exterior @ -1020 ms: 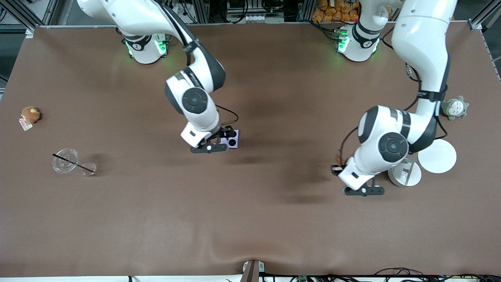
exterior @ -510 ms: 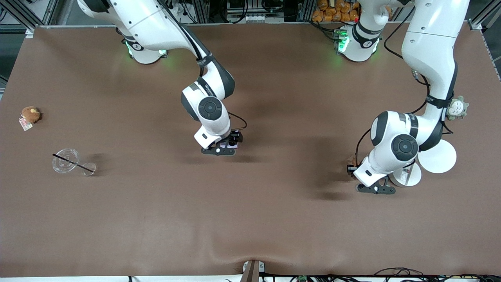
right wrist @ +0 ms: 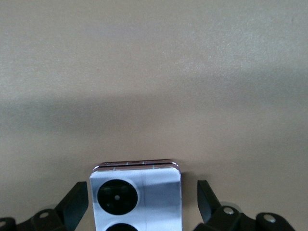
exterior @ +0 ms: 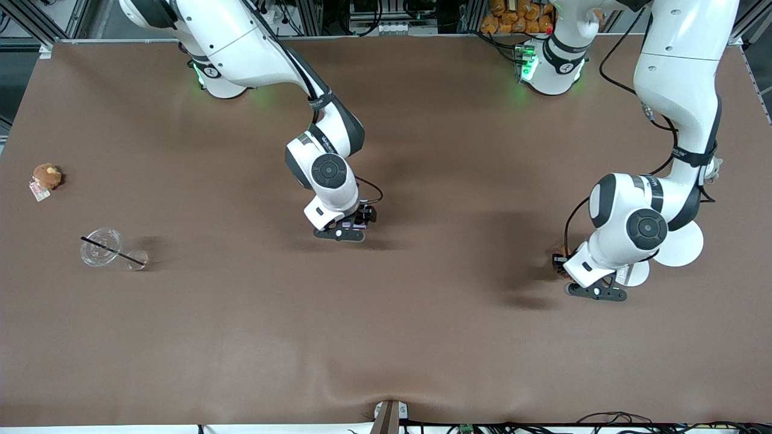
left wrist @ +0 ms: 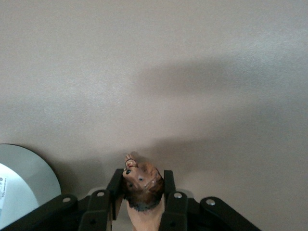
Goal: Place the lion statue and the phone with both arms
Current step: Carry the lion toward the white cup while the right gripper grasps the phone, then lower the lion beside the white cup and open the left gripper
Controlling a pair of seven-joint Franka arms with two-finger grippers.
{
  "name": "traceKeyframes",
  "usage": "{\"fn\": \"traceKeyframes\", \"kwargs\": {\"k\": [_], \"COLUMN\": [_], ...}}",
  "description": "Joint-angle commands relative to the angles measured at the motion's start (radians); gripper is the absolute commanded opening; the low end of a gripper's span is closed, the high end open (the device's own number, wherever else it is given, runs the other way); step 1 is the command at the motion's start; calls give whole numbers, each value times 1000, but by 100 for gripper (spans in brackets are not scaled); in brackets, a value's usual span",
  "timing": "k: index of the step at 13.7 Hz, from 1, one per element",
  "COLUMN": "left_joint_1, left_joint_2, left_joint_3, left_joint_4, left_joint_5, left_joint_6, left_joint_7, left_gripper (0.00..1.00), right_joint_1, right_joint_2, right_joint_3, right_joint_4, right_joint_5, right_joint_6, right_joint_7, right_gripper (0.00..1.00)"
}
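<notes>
The phone, pale lavender-white with black camera circles, lies flat on the brown table. My right gripper is open, with one finger on each side of the phone and a gap on both sides. In the front view this gripper hides most of the phone. My left gripper is shut on the lion statue, whose orange-brown head sticks out between the fingers. In the front view the left gripper is low over the table beside a small white disc.
A larger white disc lies beside the small one, which also shows in the left wrist view. A grey-green plush is mostly hidden by the left arm. A brown plush and a clear cup with a straw sit at the right arm's end.
My right gripper has shifted slightly toward the left arm's end and come down over the phone. My left gripper, holding the lion statue, has moved toward the white discs.
</notes>
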Motion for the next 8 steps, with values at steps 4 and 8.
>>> {"fn": "traceKeyframes", "kwargs": {"k": [4,8], "left_joint_1": [28,24], "left_joint_2": [20,4], "left_joint_3": [-11,-12], "left_joint_4": [4,19], "left_joint_5": [20,20], "left_joint_6": [24,26], "left_joint_7": [28,13], "left_gripper": [52,100], "right_joint_1": [25,36], "right_joint_2": [34,46], "right_joint_3": [-9,-9], "right_joint_4": [23,23], "right_joint_5": [-7,-8], "right_joint_6": [21,23], "right_joint_7": [82,88], "right_gripper": [100,100]}}
